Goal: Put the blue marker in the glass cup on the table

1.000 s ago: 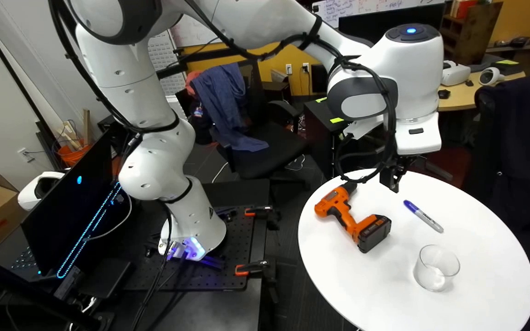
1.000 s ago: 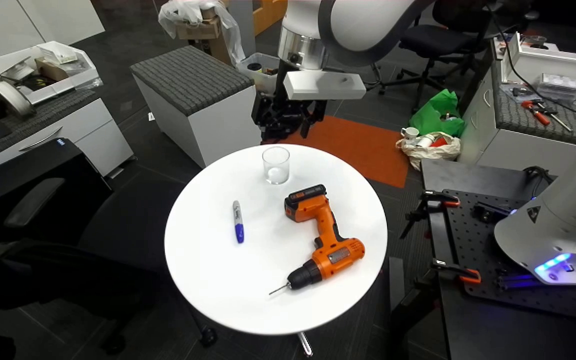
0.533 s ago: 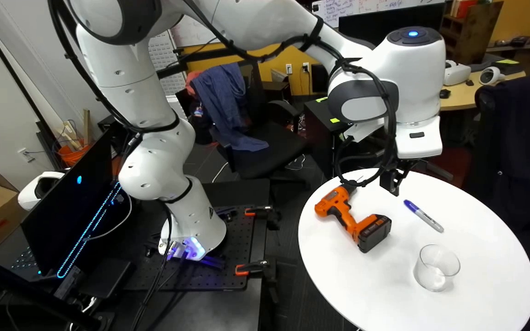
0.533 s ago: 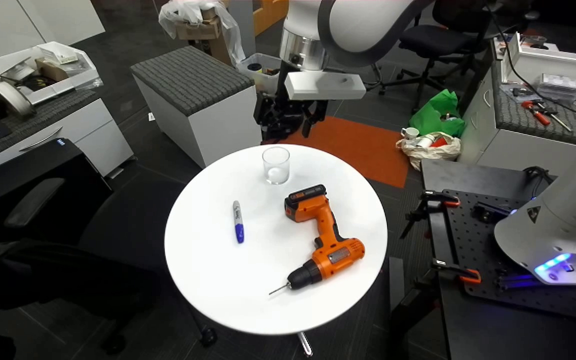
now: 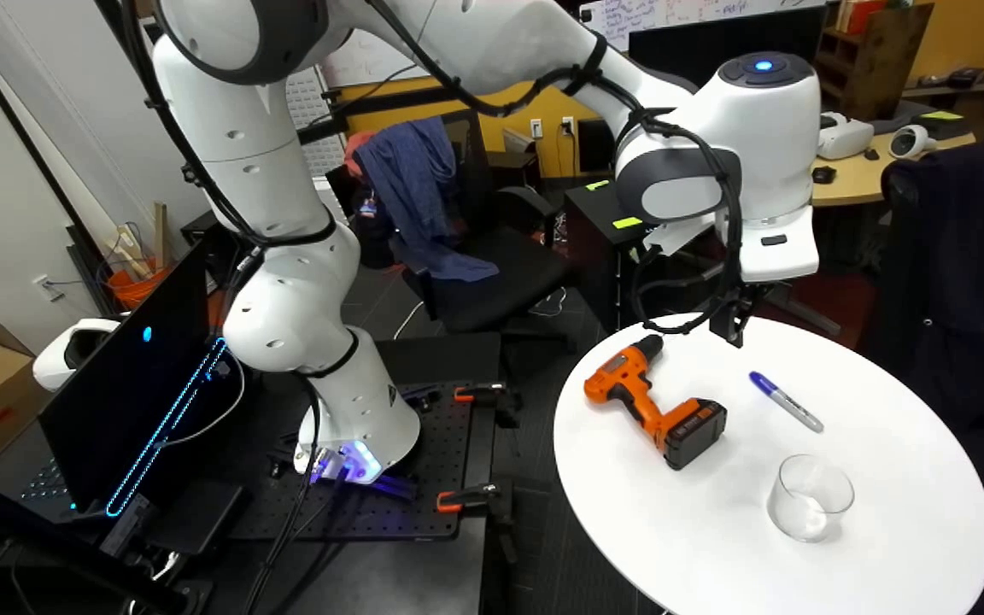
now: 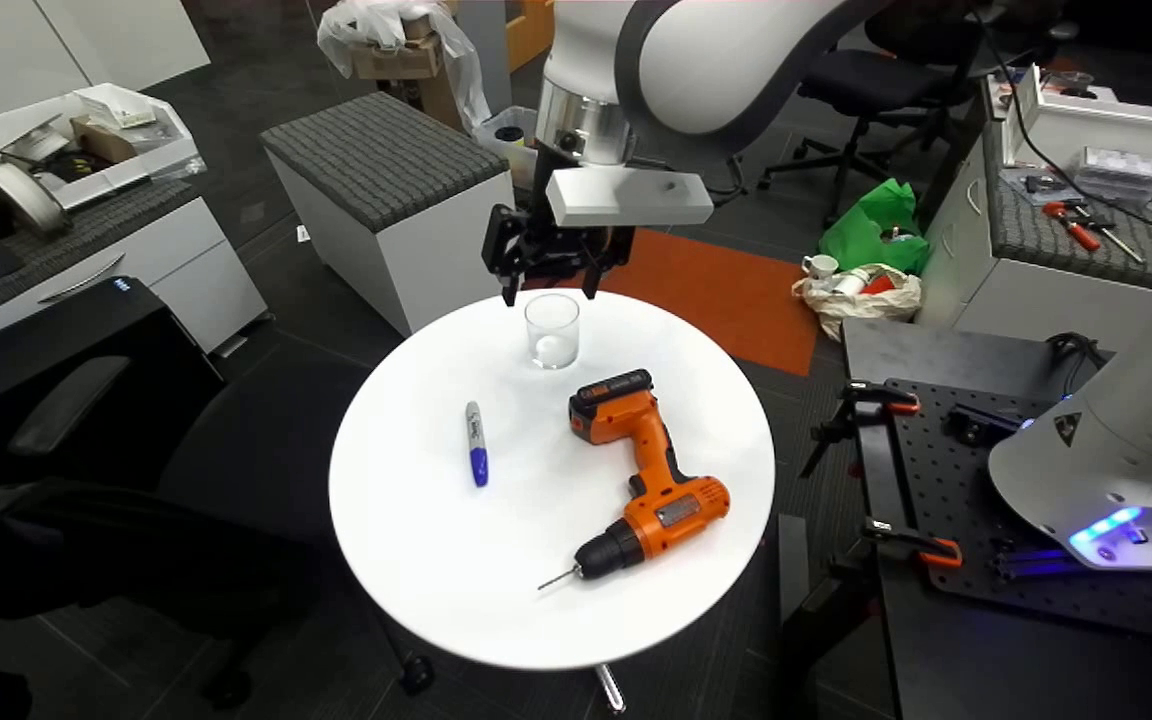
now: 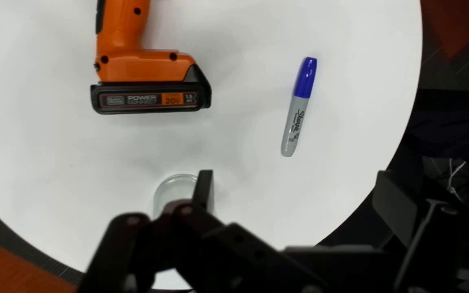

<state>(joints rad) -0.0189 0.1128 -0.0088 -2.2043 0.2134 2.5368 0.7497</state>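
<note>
The blue marker (image 5: 787, 401) with its grey-white body lies flat on the round white table (image 5: 885, 478); it also shows in an exterior view (image 6: 476, 443) and in the wrist view (image 7: 298, 108). The clear glass cup (image 5: 810, 500) stands upright on the table and looks empty in both exterior views (image 6: 553, 345). In the wrist view the cup (image 7: 173, 189) is partly hidden by a gripper finger. My gripper (image 7: 297, 189) is open with nothing between its fingers, above the table. In the wrist view the marker lies beyond the fingertips. The gripper shows small in an exterior view (image 5: 729, 329).
An orange-and-black power drill (image 5: 654, 406) lies on the table, its battery end near the cup and marker; it also shows in the wrist view (image 7: 145, 67). A dark chair (image 6: 236, 440) stands by the table edge. A black robot bench (image 5: 372, 512) is beside the table.
My gripper has shifted left and lower in one exterior view, its fingertips now overlapping the cup's rim area there. The arm has shifted slightly. The marker, cup and drill have not moved.
</note>
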